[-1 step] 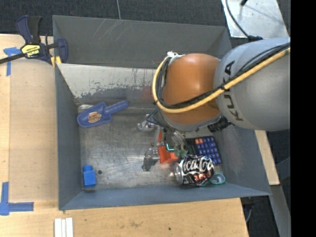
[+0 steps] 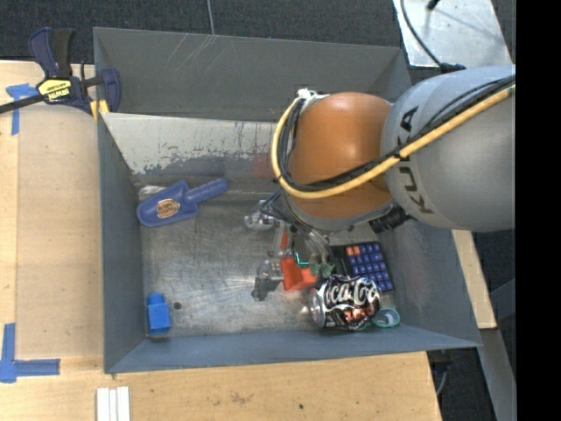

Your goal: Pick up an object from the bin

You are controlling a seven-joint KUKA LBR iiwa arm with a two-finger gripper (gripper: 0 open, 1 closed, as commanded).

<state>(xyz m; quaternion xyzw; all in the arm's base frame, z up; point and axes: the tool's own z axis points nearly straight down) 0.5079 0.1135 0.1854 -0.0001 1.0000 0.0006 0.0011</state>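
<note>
- Hand (image 2: 273, 274) hangs low over the floor of the grey bin (image 2: 123, 235), in the right half of the view, beneath the arm's rounded orange cover (image 2: 337, 152).
- Whether the hand is open or closed cannot be told from this angle.
- Small orange-red piece (image 2: 296, 275) lies right at the hand, on the side toward the view's right. Whether the two touch or are just apart cannot be told.
- Crushed cola can (image 2: 346, 303), red and black with white lettering, lies just beside that piece, close to the front wall and near the bin's front right corner.
- Dark blue calculator (image 2: 368, 266) with rows of keys lies just behind the can, partly hidden under the arm.
- Small teal thing (image 2: 387, 319) sits against the can's right end.
- Blue scoop-shaped tool (image 2: 175, 202) with a round orange-brown label lies well apart from the hand, near the back wall on the view's left.
- Small blue block (image 2: 158, 314) rests by the front left corner, well apart from the rest.
</note>
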